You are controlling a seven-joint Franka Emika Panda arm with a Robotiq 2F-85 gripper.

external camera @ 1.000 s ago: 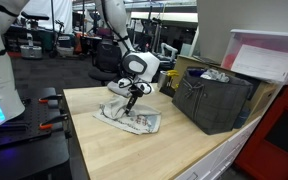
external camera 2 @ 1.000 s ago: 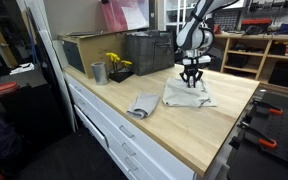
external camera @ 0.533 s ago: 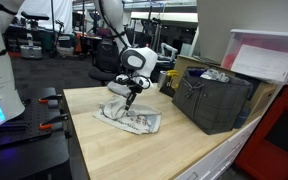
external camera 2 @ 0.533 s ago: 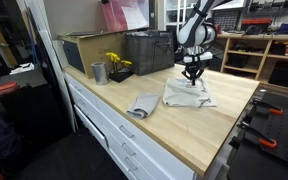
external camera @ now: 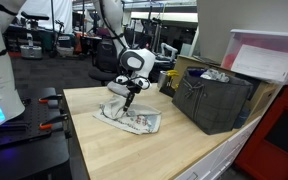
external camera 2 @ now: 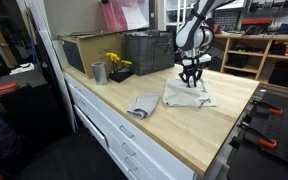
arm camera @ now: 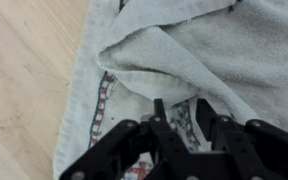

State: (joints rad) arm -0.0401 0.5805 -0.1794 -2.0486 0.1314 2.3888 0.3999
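Okay so the gripper point(external camera: 130, 104) is hanging right over the towel point(external camera: 134, 120), which lies rumpled on the counter point(external camera: 134, 160) a bit in front of the crate point(external camera: 216, 100). In the wrist view the two fingers point(arm camera: 161, 115) stand apart with a clear gap, and through that gap you can see the patterned hem lying flat. So I'd call it released, nothing pinched. Whether the tips actually touch the fabric I honestly can't tell; they're right at it in both exterior views. The towel point(arm camera: 194, 45) has one layer folded over on top, with its edge running just ahead of the fingertips, and bare wood shows off to the side. A smaller cloth point(external camera 2: 142, 104) sits near the counter's front edge, apart from the towel point(external camera 2: 189, 97), and a cup point(external camera 2: 99, 72) is well off by the wall. My read: this is the bit between grabs, lining up on the towel for a pinch at that folded edge. If so, the next move needs the tips down low enough that one finger gets under the top layer only, then a firm close. Floppy cloth slips out easily, and a sloppy bite would drag the whole thing.
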